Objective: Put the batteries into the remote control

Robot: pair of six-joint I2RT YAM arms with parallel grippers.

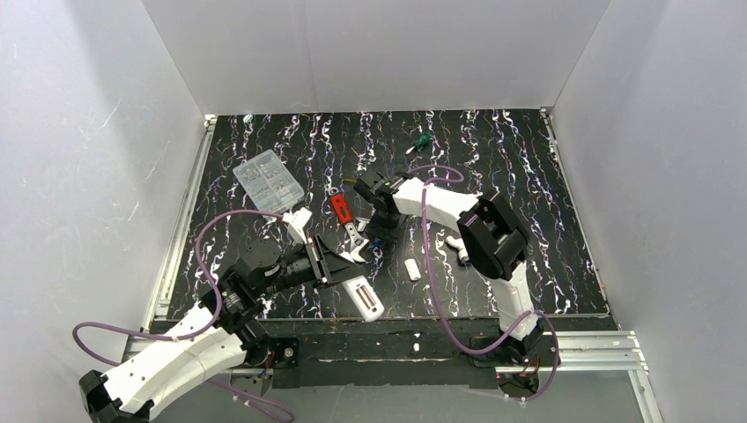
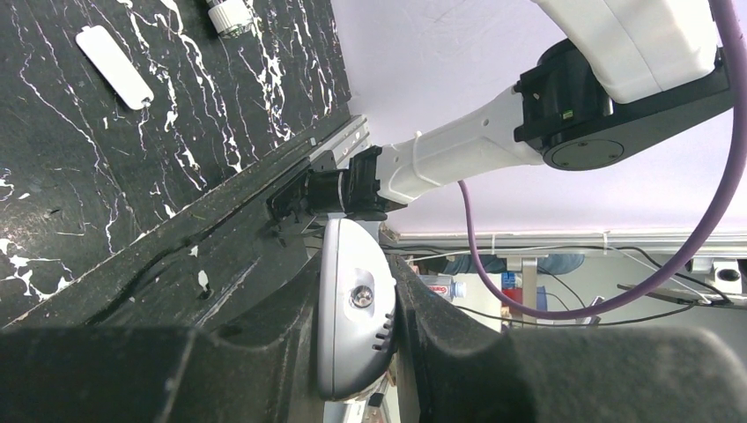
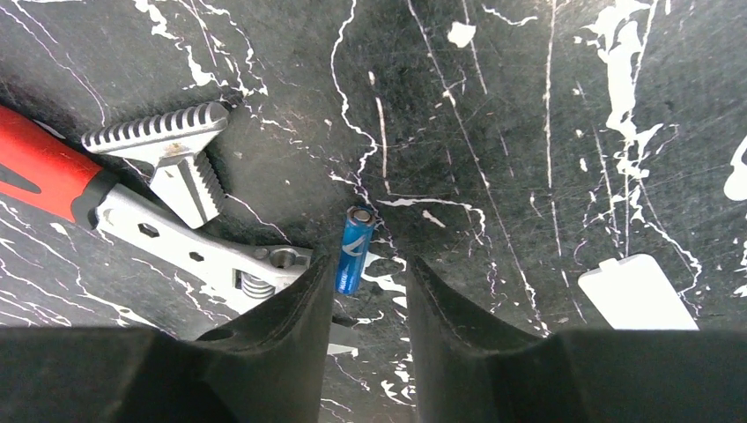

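The white remote control (image 1: pixel 366 298) lies near the table's front edge. My left gripper (image 1: pixel 342 273) is shut on it. In the left wrist view the remote's (image 2: pixel 352 326) rounded end, with a small lens, is pinched between the two black fingers of that gripper (image 2: pixel 352 282). My right gripper (image 1: pixel 383 233) hangs over one blue battery (image 1: pixel 374 245). In the right wrist view this battery (image 3: pixel 354 248) lies on the table between the spread fingers of the gripper (image 3: pixel 368 264), close to the left finger, and is not gripped. No other battery shows.
A red-handled adjustable wrench (image 3: pixel 176 238) lies just left of the battery. A flat white cover (image 1: pixel 412 269) and a white pipe fitting (image 1: pixel 458 247) lie to the right. A clear parts box (image 1: pixel 269 181) and a green screwdriver (image 1: pixel 421 139) sit farther back. White walls enclose the table.
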